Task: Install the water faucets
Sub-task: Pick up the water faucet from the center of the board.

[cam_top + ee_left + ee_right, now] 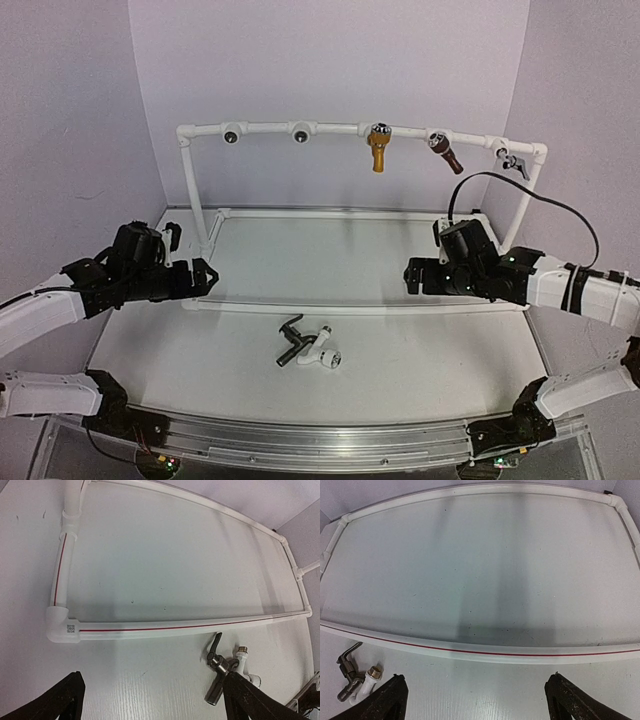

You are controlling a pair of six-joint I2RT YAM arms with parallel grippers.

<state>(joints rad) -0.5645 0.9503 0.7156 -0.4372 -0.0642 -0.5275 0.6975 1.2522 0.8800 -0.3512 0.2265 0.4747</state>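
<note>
Both water faucets (303, 350) between left pincer (208, 278), right pincer (411, 277)

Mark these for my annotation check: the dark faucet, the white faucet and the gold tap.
dark faucet (289, 345): top external view, on its metal body.
white faucet (321, 350): top external view, on its plastic body.
gold tap (378, 152): top external view, on its body hanging from the pipe.

Pale lilac back wall (330, 60), matching side walls (70, 120). White wood-grain table (200, 350), faintly scuffed. Aluminium rail (320, 440) along near edge. Even, soft light.
</note>
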